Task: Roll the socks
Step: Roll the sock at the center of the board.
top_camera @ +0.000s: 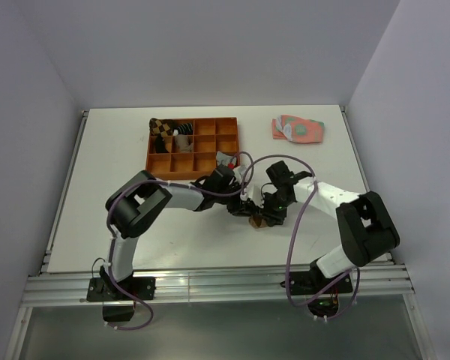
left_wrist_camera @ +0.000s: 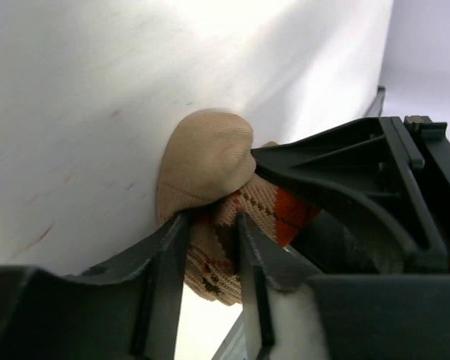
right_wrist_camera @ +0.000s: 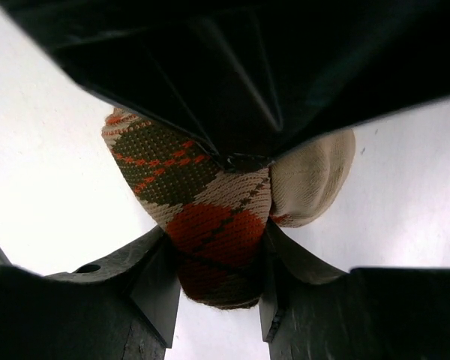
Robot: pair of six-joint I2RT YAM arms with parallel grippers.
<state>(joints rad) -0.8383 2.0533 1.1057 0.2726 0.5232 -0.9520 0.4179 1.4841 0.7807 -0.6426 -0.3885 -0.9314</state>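
A tan sock with orange and dark-brown argyle diamonds [top_camera: 256, 220] lies bunched on the white table between my two arms. In the left wrist view the sock [left_wrist_camera: 210, 161] shows its rounded tan toe. My left gripper [left_wrist_camera: 210, 219] stands partly open, its jaws either side of a fold of the knit. In the right wrist view the sock's [right_wrist_camera: 217, 225] orange diamond fills the gap of my right gripper [right_wrist_camera: 215, 234], and both jaws press on it. From above, the left gripper [top_camera: 247, 208] and the right gripper [top_camera: 268, 212] meet over the sock. A grey sock shows near the grippers.
An orange compartment tray [top_camera: 236, 146] stands behind the grippers, with a dark patterned bundle [top_camera: 162, 127] and a grey-and-black bundle [top_camera: 181, 138] in its left cells. Pink-and-green socks [top_camera: 298, 129] lie at the back right. Metal rails run along the table's near edge [top_camera: 210, 281].
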